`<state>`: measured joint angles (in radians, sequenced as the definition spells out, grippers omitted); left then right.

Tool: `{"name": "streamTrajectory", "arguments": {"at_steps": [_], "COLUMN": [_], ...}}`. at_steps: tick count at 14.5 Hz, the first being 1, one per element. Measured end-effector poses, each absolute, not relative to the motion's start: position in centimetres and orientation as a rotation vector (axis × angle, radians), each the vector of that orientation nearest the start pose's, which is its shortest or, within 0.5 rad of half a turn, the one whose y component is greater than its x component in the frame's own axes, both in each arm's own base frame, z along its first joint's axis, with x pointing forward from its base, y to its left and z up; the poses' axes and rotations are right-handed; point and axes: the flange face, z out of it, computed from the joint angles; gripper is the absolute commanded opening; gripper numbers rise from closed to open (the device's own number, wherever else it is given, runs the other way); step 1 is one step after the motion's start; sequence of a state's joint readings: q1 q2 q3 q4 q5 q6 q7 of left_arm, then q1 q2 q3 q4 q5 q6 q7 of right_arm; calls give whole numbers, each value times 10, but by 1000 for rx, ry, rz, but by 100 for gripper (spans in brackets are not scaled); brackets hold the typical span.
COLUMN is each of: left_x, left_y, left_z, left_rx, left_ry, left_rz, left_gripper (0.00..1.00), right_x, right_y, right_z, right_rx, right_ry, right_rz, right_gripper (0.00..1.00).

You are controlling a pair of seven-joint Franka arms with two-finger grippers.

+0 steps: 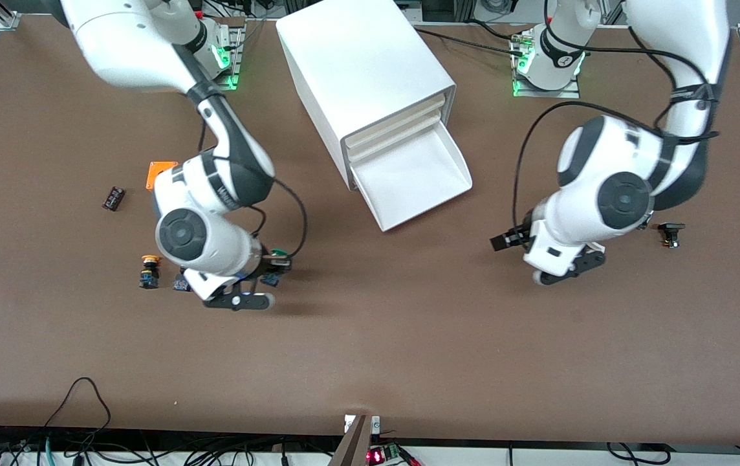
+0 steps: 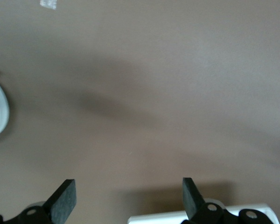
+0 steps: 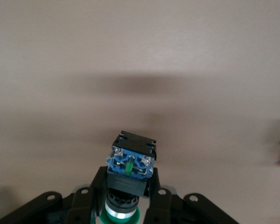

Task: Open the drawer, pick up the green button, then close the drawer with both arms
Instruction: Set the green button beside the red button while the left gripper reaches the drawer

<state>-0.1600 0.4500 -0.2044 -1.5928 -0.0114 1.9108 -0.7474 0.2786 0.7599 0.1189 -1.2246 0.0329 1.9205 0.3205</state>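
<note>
Two black two-finger grippers are mine. My right gripper point(image 3: 126, 205) is pinching the small push button with green mushroom cap, black collar and blue block base point(image 3: 130, 165); in the right wrist view the blue base points away from the palm, and the green cap is cut off at the picture's edge. In the front view my right gripper point(image 1: 273, 262) hangs over bare brown tabletop point(image 1: 370, 362) toward the right arm's end, and the fingers hide the middle of the button, so only the green point(image 1: 278, 252) cap's edge and the blue base show.

My left gripper point(image 2: 128, 198) is spread wide with nothing between its fingers point(image 2: 65, 198), over bare table toward the left arm's end; in the front view it point(image 1: 506, 241) is mostly covered by its own wrist.

The wide shallow white drawer point(image 1: 431, 194) is pulled out from the bottom of the boxy white cabinet point(image 1: 363, 71), which stands between the two arm bases; its tray looks bare.

A yellow-capped button point(image 1: 149, 270) sits beside my right wrist, toward the right arm's end. Farther from the camera lie a small dark block point(image 1: 113, 198) and an orange piece point(image 1: 160, 173) half covered by the arm. A small black part point(image 1: 671, 233) lies by the left arm; I cannot make out what it is.
</note>
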Motion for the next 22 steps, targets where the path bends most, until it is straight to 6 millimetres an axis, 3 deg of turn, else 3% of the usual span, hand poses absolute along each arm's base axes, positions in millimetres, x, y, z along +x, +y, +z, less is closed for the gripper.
{"name": "streamTrajectory", "arguments": {"at_steps": [5, 9, 10, 11, 12, 13, 17, 22], "left_x": [592, 570, 565, 558, 551, 544, 529, 506], "left_y": [-283, -303, -307, -314, -324, -333, -348, -366], "left_z": [301, 263, 258, 254, 250, 247, 237, 228], "left_rx": [-3067, -3044, -3040, -3031, -3025, -3020, -3008, -3009], "left_ry": [-780, -820, -817, -820, -821, -818, -794, -726], "left_rz": [165, 98, 107, 118, 126, 133, 156, 184], "left_gripper": [100, 100, 100, 100, 100, 100, 100, 100], "right_x": [709, 694, 689, 685, 684, 684, 692, 707], "right_y": [175, 146, 146, 146, 146, 146, 145, 128], "right_z": [263, 209, 201, 196, 195, 196, 215, 298], "right_rx": [-3027, -3025, -3026, -3026, -3026, -3026, -3027, -3034], "right_ry": [-299, -364, -365, -367, -367, -367, -363, -336], "right_rz": [110, 83, 100, 116, 120, 118, 55, -112], "right_gripper": [0, 0, 15, 37, 90, 100, 100, 100]}}
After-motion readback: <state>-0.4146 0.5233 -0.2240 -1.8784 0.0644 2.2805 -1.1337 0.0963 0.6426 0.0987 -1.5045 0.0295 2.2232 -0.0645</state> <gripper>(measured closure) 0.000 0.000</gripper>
